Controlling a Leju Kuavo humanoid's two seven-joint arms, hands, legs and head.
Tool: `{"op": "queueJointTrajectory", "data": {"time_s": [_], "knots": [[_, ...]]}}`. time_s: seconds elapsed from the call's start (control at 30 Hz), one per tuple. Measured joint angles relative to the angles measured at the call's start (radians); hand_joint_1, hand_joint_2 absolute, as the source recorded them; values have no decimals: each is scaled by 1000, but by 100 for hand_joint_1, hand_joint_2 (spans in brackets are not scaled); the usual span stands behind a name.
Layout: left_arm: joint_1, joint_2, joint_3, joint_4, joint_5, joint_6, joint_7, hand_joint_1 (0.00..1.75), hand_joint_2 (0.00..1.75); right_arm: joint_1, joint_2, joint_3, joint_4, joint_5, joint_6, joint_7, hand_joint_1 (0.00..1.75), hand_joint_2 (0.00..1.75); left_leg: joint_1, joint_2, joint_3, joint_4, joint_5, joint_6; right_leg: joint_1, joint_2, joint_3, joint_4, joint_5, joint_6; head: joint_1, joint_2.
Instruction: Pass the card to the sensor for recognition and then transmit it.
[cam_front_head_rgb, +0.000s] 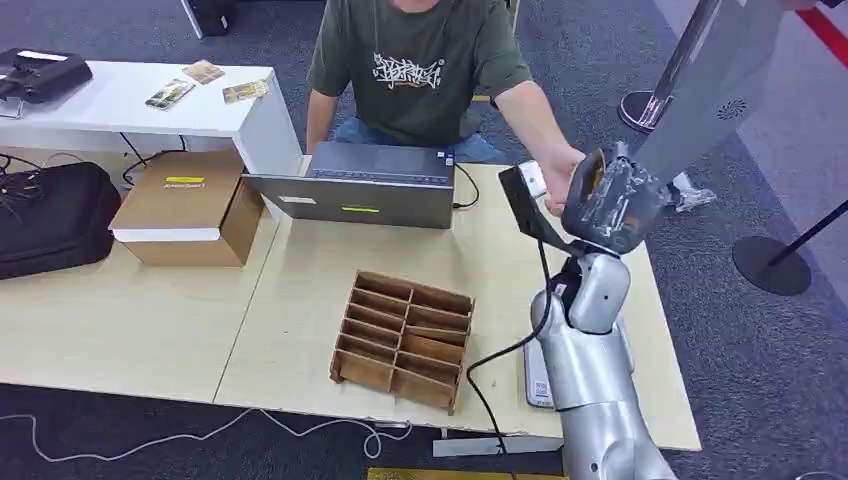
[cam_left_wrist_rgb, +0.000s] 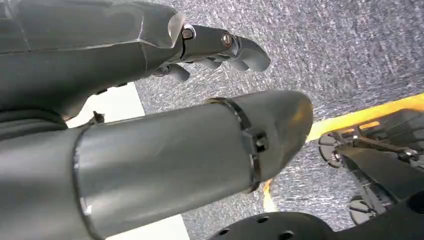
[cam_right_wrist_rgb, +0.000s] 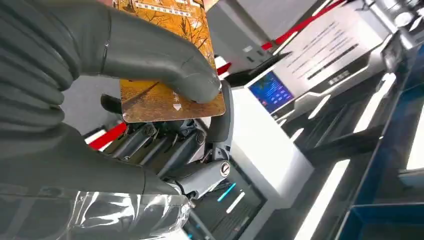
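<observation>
Head view: the right robot hand is raised over the worktop, meeting a person's hand. Left wrist view: left robot hand curled, holding nothing. Right wrist view: thumb clamps the orange card against the fingers.

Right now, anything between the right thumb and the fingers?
Yes: the orange card, pinched by the right hand, thumb on its printed face and dark fingers behind. The right wrist view shows this.

Orange card pinched under right hand thumb, seemingly near the sensor.
</observation>
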Motion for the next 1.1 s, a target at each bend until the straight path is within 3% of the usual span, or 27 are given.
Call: {"op": "queueJointTrajectory", "data": {"time_s": [0.17, 0.37, 0.53, 0.97, 1.0, 1.03, 1.1], "knots": [[3, 2, 0, -6, 0, 0, 0, 0, 0, -119, -70, 171, 153, 0, 0, 143, 175, 175, 0, 0, 0, 0, 0, 0, 0, 0, -1, 0, 0, 0, 0, 0], [4, 3, 0, -6, 3, 0, -4, 0, 0, -230, -106, 311, 320, 0, 0, 196, 175, 175, 0, 0, -1, 0, 0, 0, 0, 0, -1, 0, 0, 0, 0, 0], [8, 5, 0, -6, 11, 3, -9, 0, 0, -277, -112, 368, 402, 0, 0, 207, 175, 175, 0, -1, -1, 0, 0, 0, 0, 0, -1, 0, 0, 0, 0, 0], [9, 6, 0, -6, 12, 2, -10, 0, 0, -319, -114, 421, 488, 0, -1, 210, 175, 175, 0, 0, -1, 0, 0, 0, 0, 0, -1, 0, 0, 0, 0, 0], [10, 6, 0, -6, 14, 1, -10, 0, 0, -320, -114, 421, 492, 0, -1, 210, 70, 175, 0, -1, -1, 0, 0, 0, 0, -1, -1, 0, 0, 0, 0, 0], [11, 6, 0, -6, 14, 0, -10, 0, 0, -320, -114, 422, 495, 0, -1, 206, 0, 175, 0, -1, -1, 0, 0, 0, 0, -1, -1, 0, 0, 0, 0, 0], [12, 6, 0, -6, 14, 0, -10, 0, 0, -320, -114, 422, 502, 0, -1, 195, 0, 175, 0, -1, -1, 0, 0, 0, 0, -1, -1, 0, 0, 0, 0, 0]]}}
